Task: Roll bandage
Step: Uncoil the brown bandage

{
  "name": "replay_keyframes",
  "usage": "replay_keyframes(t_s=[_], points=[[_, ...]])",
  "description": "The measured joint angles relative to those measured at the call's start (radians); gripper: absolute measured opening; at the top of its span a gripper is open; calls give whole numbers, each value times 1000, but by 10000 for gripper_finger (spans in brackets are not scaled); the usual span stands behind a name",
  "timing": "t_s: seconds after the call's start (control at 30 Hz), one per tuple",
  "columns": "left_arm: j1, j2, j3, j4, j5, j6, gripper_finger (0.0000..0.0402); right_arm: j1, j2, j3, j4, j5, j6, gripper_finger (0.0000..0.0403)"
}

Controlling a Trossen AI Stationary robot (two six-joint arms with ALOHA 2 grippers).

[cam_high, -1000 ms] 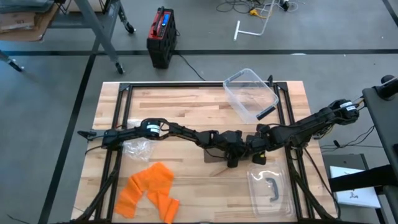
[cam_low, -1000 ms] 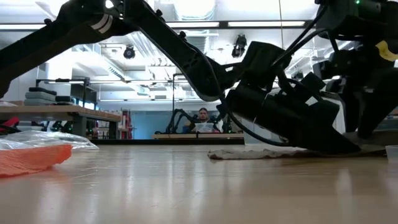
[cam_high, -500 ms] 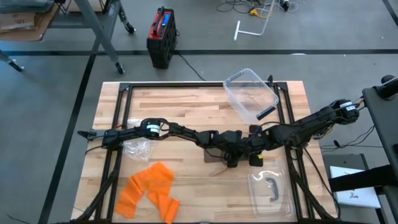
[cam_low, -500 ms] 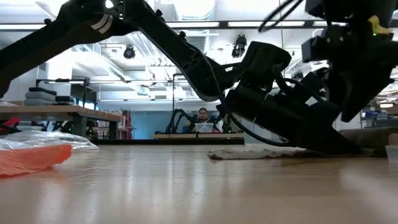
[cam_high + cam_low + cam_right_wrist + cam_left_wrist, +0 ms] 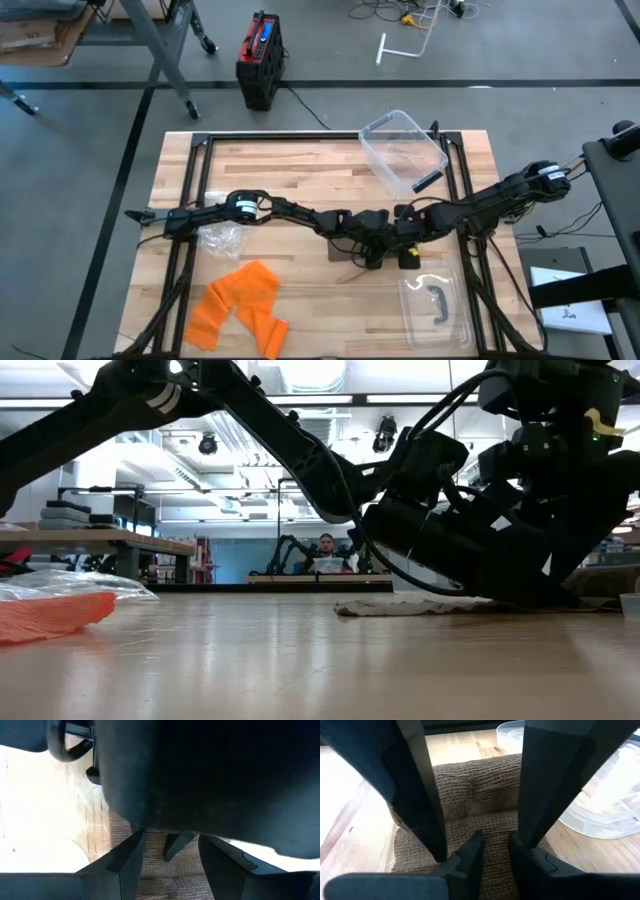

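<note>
A wooden counter carries the brown bandage, partly rolled up near its middle. The left claw sits right over the cloth, fingers narrowly apart with a fold between them. The right claw, fingers apart, crowds in from the right edge's side, equally near.

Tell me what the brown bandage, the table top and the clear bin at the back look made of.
Bandage: woven elastic-type fabric, matte; an open knit mesh shows in the left wrist view.
Table top: wood, butcher-block style; glued strips with grain, and a light sheen in the low view.
Clear bin: probably thin plastic, glossy and see-through; the boards show through it.
</note>
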Motion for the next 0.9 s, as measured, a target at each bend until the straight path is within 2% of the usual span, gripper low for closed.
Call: replay_keyframes(t_s=[0.23, 0.43, 0.6, 0.9], points=[[0, 0, 0, -2, -2, 0, 87, 0, -72, 2, -34, -19, 43, 183], [1, 0, 0, -2, 1, 0, 87, 0, -182, 16, -92, 5, 89, 183], [1, 0, 0, -2, 1, 0, 87, 0, -213, -5, -78, 16, 93, 183], [1, 0, 0, -1, 2, 0, 87, 3, -271, -261, 237, 21, 193, 183]])
